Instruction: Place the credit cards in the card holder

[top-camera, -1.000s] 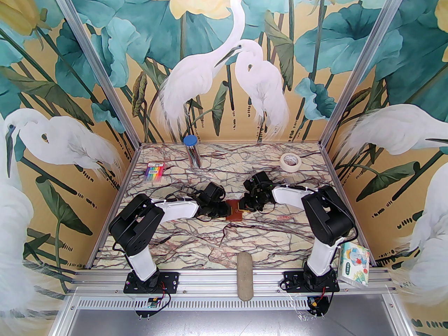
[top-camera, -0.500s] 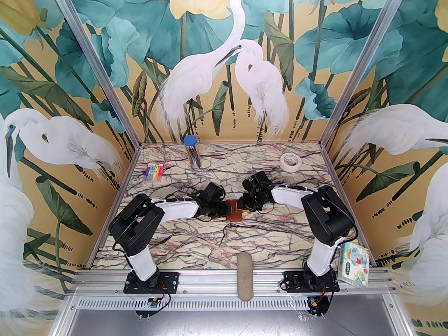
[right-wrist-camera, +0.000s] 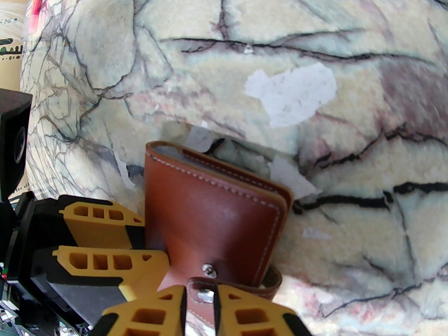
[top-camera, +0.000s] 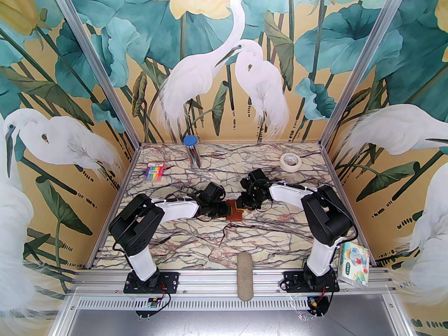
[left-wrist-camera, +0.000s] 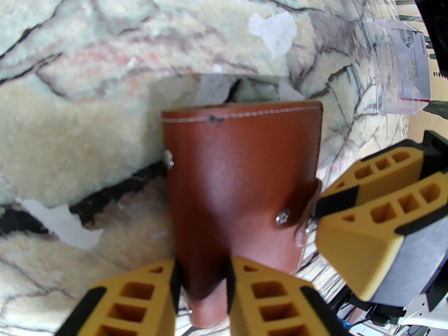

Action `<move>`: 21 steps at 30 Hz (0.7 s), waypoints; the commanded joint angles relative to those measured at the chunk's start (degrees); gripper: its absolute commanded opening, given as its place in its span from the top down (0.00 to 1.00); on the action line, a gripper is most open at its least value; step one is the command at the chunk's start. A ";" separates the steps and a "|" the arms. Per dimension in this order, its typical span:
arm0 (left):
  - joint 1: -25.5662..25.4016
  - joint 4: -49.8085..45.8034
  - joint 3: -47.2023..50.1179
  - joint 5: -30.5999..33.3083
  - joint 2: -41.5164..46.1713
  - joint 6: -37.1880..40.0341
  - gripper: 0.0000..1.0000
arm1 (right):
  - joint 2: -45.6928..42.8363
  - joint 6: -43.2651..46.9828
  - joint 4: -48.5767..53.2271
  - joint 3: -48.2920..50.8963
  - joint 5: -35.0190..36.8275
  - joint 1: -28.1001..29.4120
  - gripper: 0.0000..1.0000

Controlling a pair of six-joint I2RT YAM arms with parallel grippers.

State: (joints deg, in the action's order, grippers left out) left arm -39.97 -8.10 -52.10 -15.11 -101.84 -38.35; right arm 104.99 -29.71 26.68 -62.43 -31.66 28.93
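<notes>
The card holder [left-wrist-camera: 241, 187] is a closed reddish-brown leather wallet lying on the marbled table [top-camera: 235, 212] between both arms. My left gripper [left-wrist-camera: 203, 285] is shut on its near edge, yellow fingers [left-wrist-camera: 140, 299] on either side. My right gripper [right-wrist-camera: 200, 298] is shut on the snap-button tab [right-wrist-camera: 204, 294] at the holder's side [right-wrist-camera: 210, 215]; its fingers [left-wrist-camera: 367, 215] also show in the left wrist view. In the top view the two grippers [top-camera: 225, 209] [top-camera: 242, 204] meet at the holder. A pale whitish credit card [left-wrist-camera: 411, 65] lies in clear plastic far right.
A pack of rainbow pens [top-camera: 154, 172] lies at the back left, a blue-capped tube [top-camera: 192, 151] at the back centre, a roll of tape [top-camera: 290, 160] at the back right. A tissue pack [top-camera: 354, 264] stands by the right base, a grey pad [top-camera: 245, 275] on the front rail.
The right wrist has shifted a little left and away from me at the holder's tab. The left arm and the card holder have stayed put.
</notes>
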 commanded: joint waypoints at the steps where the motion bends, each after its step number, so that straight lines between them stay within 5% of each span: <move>1: -0.55 0.52 2.19 0.41 -3.89 -0.12 0.70 | -1.58 0.45 4.39 -1.50 2.62 0.80 0.76; 21: -0.64 0.63 2.24 0.18 -4.07 0.03 0.71 | 0.27 -0.70 5.05 -3.46 5.38 1.92 0.76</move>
State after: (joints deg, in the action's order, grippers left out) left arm -39.97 -8.05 -52.10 -15.11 -101.84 -38.33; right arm 103.98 -29.95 31.48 -64.34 -27.14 30.55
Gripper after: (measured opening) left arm 0.295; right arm 0.245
